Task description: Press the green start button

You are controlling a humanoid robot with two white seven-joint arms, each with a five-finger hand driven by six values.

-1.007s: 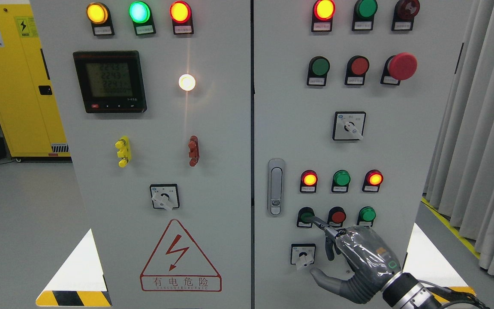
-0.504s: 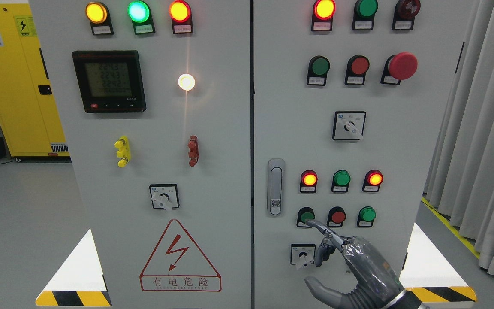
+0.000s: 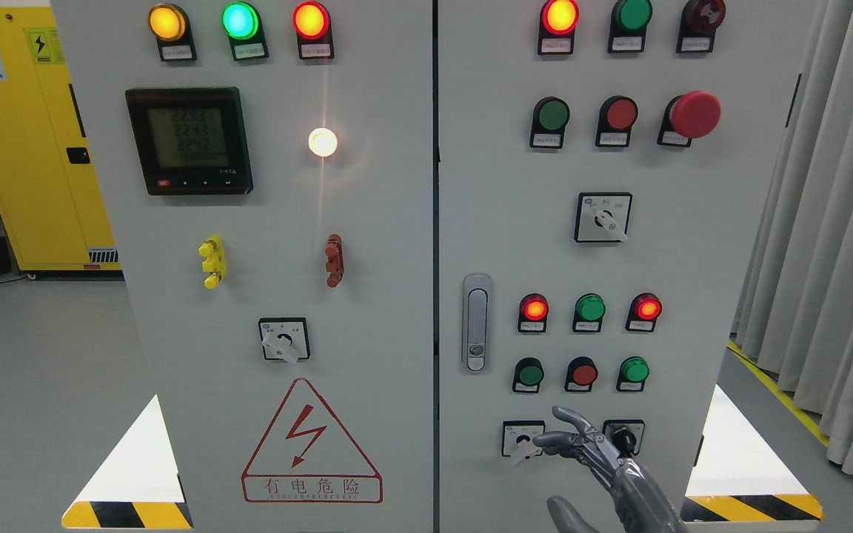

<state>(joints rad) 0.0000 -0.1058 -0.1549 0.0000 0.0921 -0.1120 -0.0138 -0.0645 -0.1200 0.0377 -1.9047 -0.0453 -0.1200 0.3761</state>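
Observation:
The dark green start button point(image 3: 529, 374) sits at the left of the lower button row on the right cabinet door, fully uncovered. My right hand point(image 3: 571, 444) comes up from the bottom edge and hangs below that row, apart from the button, in front of the two small selector switches. Its fingers point(image 3: 564, 416) are stretched out loosely towards the panel and hold nothing. The left arm does not show.
Beside the start button are a red button point(image 3: 583, 374) and a brighter green one point(image 3: 634, 369). Under them are a rotary switch point(image 3: 523, 438) and a key switch point(image 3: 624, 437). A door handle point(image 3: 476, 322) is to the left, a grey curtain point(image 3: 826, 222) to the right.
My right hand's forefinger was on the green start button; the hand has since drawn back, leaving the button uncovered.

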